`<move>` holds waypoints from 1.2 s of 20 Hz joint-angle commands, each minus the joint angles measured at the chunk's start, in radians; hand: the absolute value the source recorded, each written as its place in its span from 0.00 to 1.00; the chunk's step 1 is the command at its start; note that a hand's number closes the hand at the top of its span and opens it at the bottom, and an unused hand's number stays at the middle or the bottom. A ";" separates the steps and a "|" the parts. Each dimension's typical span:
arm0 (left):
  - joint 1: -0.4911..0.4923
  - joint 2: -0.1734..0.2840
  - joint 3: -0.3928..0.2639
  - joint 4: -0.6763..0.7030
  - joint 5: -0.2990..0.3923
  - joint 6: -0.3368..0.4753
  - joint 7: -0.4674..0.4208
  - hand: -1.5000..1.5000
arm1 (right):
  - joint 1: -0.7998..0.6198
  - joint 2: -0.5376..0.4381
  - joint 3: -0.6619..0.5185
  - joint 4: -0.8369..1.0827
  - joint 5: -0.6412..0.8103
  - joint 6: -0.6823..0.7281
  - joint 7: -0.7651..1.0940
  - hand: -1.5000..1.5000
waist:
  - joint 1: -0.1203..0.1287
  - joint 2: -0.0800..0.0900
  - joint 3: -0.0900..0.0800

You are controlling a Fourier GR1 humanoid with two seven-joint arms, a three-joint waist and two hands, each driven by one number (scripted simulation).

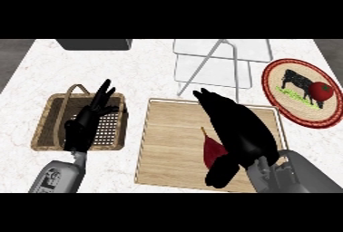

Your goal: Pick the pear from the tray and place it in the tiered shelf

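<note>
Left black hand on grey forearm, in from 7 o'clock: open, fingers straight, pointing to 1 o'clock, resting. Right black hand on grey forearm, in from 5 o'clock: palm down, fingers stretched toward 11 o'clock, thumb hanging toward 6 o'clock.

The counter looks like white marble, smooth with faint grey veins, and the tray on it is pale wood with a matt, straight grain. The basket is brown woven wicker, rough, with a perforated mesh bottom; the shelf has glassy translucent tiers on thin metal rods; the round mat is coiled woven fibre with a red rim and holds a glossy tomato. The pear has dull dark-red skin, and both hands, left and right, are black with a soft plastic sheen, on smooth grey forearms.
</note>
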 commanded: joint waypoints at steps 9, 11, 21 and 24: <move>-0.014 0.003 0.036 -0.053 -0.020 -0.015 0.073 0.50 | 0.034 0.063 -0.055 0.007 0.053 0.091 0.135 0.00 | -0.002 0.001 -0.001; 0.062 -0.029 -0.019 -0.080 -0.055 0.003 0.037 0.50 | 0.097 0.052 -0.011 0.098 0.125 0.034 0.027 0.00 | 0.004 0.002 -0.001; 0.060 -0.022 0.037 -0.035 -0.041 -0.046 -0.007 0.50 | 0.131 0.158 0.040 0.050 0.216 0.094 0.126 0.00 | 0.001 0.001 -0.001; 0.013 -0.041 0.047 0.011 -0.056 -0.032 -0.009 0.50 | 0.122 0.181 0.040 0.158 0.273 0.069 0.054 0.00 | 0.001 0.004 -0.001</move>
